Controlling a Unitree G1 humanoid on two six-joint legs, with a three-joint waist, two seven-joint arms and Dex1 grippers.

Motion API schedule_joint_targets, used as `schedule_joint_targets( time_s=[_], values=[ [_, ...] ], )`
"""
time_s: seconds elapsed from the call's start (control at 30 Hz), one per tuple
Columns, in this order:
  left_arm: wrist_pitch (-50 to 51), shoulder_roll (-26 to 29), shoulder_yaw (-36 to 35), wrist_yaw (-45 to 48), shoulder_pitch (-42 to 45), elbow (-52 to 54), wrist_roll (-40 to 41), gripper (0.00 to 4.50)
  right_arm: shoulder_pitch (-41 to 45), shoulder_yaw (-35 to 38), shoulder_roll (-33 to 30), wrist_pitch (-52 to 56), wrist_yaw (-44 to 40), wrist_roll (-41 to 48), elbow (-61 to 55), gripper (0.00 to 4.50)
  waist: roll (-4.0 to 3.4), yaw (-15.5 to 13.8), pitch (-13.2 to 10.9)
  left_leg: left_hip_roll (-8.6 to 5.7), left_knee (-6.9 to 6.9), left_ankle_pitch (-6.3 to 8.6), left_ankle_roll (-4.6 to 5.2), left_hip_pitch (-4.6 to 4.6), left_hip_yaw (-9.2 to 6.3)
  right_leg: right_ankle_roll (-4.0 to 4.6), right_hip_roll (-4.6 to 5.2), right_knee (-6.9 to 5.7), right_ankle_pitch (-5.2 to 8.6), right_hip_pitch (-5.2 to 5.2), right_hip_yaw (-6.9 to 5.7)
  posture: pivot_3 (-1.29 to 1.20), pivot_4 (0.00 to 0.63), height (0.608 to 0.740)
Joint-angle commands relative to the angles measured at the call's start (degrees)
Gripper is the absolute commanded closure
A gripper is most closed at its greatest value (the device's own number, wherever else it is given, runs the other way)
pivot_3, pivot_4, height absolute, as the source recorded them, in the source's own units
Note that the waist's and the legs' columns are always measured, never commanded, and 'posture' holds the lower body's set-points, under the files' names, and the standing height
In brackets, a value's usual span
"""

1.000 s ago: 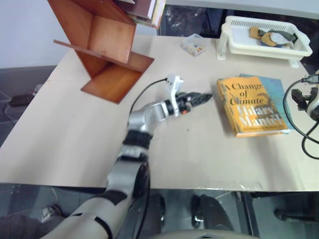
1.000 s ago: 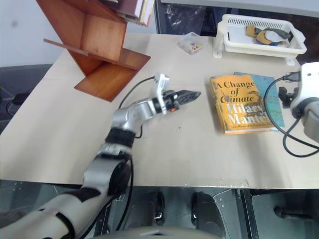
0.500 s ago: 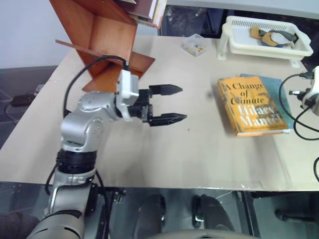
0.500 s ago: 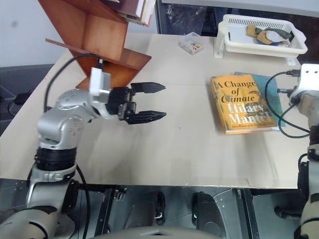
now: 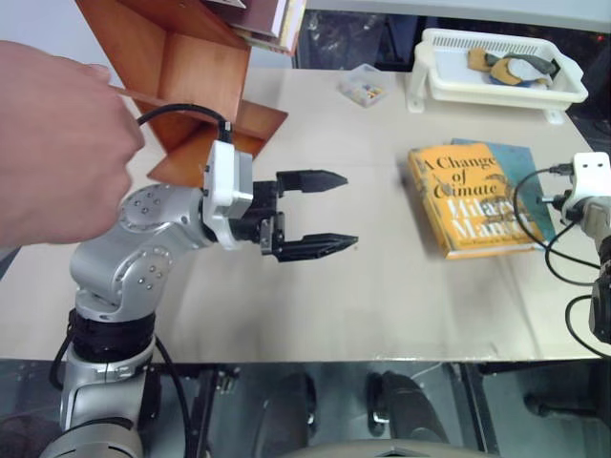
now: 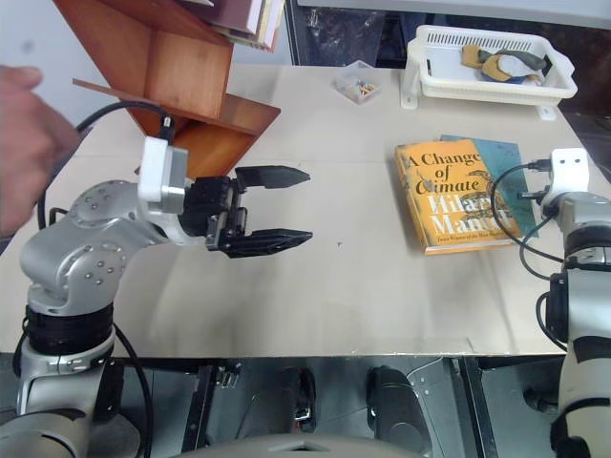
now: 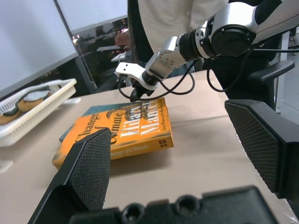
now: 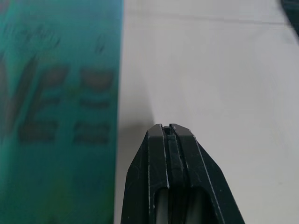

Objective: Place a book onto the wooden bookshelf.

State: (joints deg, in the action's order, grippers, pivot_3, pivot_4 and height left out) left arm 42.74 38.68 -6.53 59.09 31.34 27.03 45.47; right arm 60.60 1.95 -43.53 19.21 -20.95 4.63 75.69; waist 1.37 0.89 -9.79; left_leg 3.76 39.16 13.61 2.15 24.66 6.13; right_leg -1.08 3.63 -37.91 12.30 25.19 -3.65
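My left gripper (image 5: pixel 317 212) hangs over the middle of the table (image 5: pixel 382 296), pointing sideways toward my right, fingers spread wide — nothing between them. In the left wrist view both black fingers (image 7: pixel 86 170) frame the book with clear air in the gap.

My right gripper (image 8: pixel 169 140) is pressed fully shut, empty, the two fingers flat against each other. It sits low over bare tabletop just beside the teal-blue book (image 8: pixel 56 112), at that book's right edge. In the head view only the wrist with its white camera block (image 6: pixel 569 172) and looped black cable (image 6: pixel 520 248) shows, next to the books.

The book (image 5: pixel 471 200) — orange-yellow cover, black "A Change of Climate", white "Hilary Mantel" — lies flat and face up on the right side of the table. It rests on top of the teal-blue book, which sticks out along its far and right edges. Neither gripper touches the orange one.

The wooden bookshelf (image 5: pixel 186 86) stands at the far left corner of the table, reddish-brown boards tilted into slanted compartments. A few books (image 5: pixel 272 19) sit in its upper compartment, spines cropped by the frame edge. It is well apart from the book.

Far right: white slatted tray (image 5: pixel 496 81) with a few small items inside. A small clear box (image 5: pixel 362 86) sits between tray and shelf.

A person's hand (image 5: pixel 57 153) is at the left edge, close to the camera, in front of the shelf — whether it touches anything, I cannot tell.
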Motion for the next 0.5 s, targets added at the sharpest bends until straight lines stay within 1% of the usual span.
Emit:
schedule_joint_targets(
  time_s=[0.03, 0.27, 0.33, 0.5],
  values=[
    [0.6, 1.9, -2.9, -2.0, -1.0, 3.4, 2.9, 0.01, 1.7, -0.4, -0.5, -3.2, -5.1, -3.0, 0.3, 4.5, 0.0, 0.0, 0.0, 0.0, 0.0, 0.0, 0.0, -0.01, 0.01, 0.0, 0.0, 0.0, 0.0, 0.0, 0.0, 0.0, 0.15, 0.74],
    [0.8, 4.1, -4.3, -3.9, -3.2, 4.2, 5.0, 0.01, 1.8, -0.2, 1.1, -4.8, -14.4, -5.7, 0.2, 4.5, -0.01, 0.2, 0.0, 0.04, 0.0, 0.0, -0.01, -0.07, 0.06, 0.0, -0.03, -0.03, 0.0, -0.01, 0.06, 0.0, 0.15, 0.74],
    [0.3, 4.4, -4.1, -3.9, -3.3, 3.8, 5.0, 0.01, 1.6, 1.1, 1.6, -5.3, -15.9, -5.1, 0.1, 4.5, -0.01, 0.2, 0.0, 0.06, 0.0, 0.0, -0.01, -0.07, 0.07, 0.0, -0.04, -0.03, 0.0, -0.01, 0.06, 0.0, 0.15, 0.74],
    [-0.7, 4.8, -3.2, -3.4, -3.5, 2.7, 4.5, 0.01, 1.0, 1.5, 2.5, -5.6, -18.6, -5.5, -0.5, 4.5, -0.02, 0.1, 0.0, 0.06, 0.0, 0.0, -0.01, -0.06, 0.08, 0.0, -0.04, -0.03, -0.01, -0.01, 0.05, 0.0, 0.15, 0.74]
  ],
)
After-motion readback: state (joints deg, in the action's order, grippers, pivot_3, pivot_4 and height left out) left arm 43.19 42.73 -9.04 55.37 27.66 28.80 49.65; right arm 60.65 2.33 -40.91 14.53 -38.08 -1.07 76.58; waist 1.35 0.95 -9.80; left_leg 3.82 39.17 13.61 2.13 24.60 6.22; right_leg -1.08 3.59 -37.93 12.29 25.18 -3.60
